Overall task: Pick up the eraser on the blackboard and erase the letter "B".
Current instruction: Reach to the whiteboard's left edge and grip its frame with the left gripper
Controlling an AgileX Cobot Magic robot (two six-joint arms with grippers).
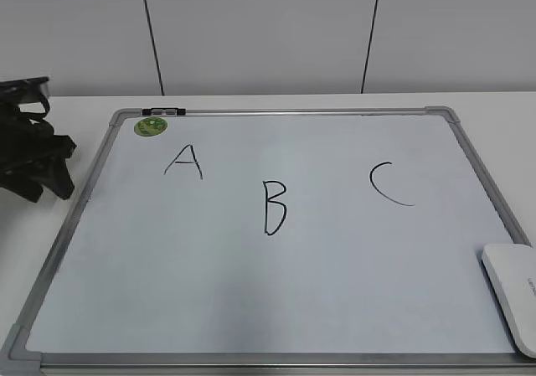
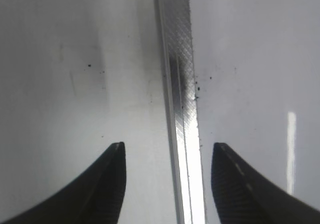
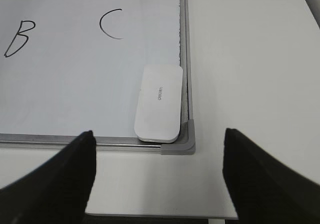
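Right gripper (image 3: 159,171) is hanging wide open, empty, held back from the eraser (image 3: 159,104) lying in the blackboard (image 3: 75,74) corner; I am judging this a wait, with the left gripper moving by the blackboard's left frame.

- The eraser (image 1: 512,302) (image 3: 159,103): a white rounded-rectangular block, lying flat in the blackboard's near right corner, against the frame (small grey mark on top).
- The blackboard (image 1: 126,259) (image 3: 60,84): glossy white, thin grey frame, grey corners, flat on the bench.
- The letter "B" (image 1: 274,208) (image 3: 18,38): thin black marker strokes, intact, mid-board.
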